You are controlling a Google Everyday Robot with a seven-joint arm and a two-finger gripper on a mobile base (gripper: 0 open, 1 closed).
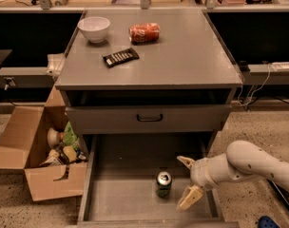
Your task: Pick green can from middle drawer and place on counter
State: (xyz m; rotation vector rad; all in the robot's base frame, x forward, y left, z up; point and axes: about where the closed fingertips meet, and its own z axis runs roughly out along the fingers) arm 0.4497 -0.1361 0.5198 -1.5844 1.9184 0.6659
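The green can (163, 184) stands upright on the floor of the open middle drawer (120, 198), near its front centre, silver top showing. My gripper (187, 182) reaches in from the right on a white arm and sits just right of the can, at its height, not touching it. Its two tan fingers are spread apart, one behind (185, 161) and one in front. The grey counter (182, 56) lies above, at the top of the cabinet.
On the counter sit a white bowl (94, 29), a red-orange can lying on its side (144, 32) and a dark snack bar (120, 57). A closed drawer front with a black handle (149, 118) overhangs the open drawer. An open cardboard box of clutter (40, 160) stands at the left.
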